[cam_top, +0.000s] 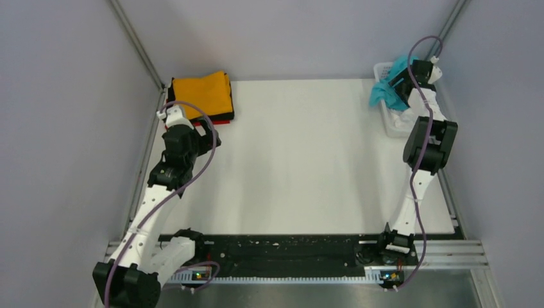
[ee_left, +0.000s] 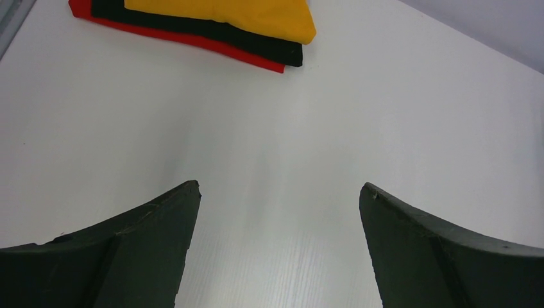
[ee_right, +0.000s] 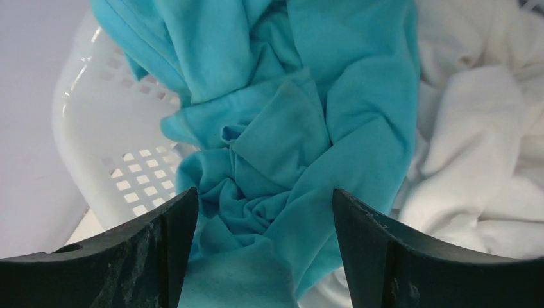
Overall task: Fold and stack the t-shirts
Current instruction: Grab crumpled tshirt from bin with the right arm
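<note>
A folded stack lies at the table's back left: an orange t-shirt [cam_top: 200, 95] on top, a black one [ee_left: 212, 32] under it and a red one [ee_left: 192, 40] at the bottom. My left gripper [ee_left: 280, 187] is open and empty above bare table, just in front of the stack. A crumpled teal t-shirt [ee_right: 289, 128] lies in the white lattice basket [ee_right: 96, 128], partly draped over its rim [cam_top: 383, 93]. My right gripper [ee_right: 264, 192] is open with its fingers on either side of a bunch of the teal cloth. A white t-shirt [ee_right: 475, 147] lies beside it in the basket.
The basket [cam_top: 392, 123] stands at the back right corner against the wall. Grey walls with metal rails close in the white table [cam_top: 301, 160] on the left, back and right. A black strip with the arm bases runs along the near edge.
</note>
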`<control>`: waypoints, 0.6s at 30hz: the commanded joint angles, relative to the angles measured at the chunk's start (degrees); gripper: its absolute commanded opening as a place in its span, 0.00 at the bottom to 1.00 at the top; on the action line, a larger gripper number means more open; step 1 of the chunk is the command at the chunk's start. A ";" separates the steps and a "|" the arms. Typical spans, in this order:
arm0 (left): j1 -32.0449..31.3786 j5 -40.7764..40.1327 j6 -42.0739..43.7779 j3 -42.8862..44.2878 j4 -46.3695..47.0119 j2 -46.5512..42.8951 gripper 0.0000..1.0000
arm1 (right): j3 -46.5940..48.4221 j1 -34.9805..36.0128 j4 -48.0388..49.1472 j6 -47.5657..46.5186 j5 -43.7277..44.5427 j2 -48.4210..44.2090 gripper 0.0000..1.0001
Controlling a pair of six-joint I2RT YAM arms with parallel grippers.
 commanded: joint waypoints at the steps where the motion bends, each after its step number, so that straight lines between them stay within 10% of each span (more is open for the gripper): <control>1: 0.18 -1.71 1.46 2.94 1.21 0.48 0.99 | 0.55 0.21 1.88 8.64 -4.27 1.20 0.74; 5: 0.18 -2.25 1.84 3.12 0.71 0.37 0.99 | -1.55 0.21 6.88 12.29 -9.03 2.55 0.56; 8: 0.18 -2.19 1.76 3.10 0.38 -0.09 0.99 | -2.83 0.21 10.14 13.62 -11.14 1.75 0.03; 18: 0.18 -1.74 0.60 0.64 1.56 -4.16 0.99 | -9.60 0.21 18.18 5.61 -10.14 -15.32 0.00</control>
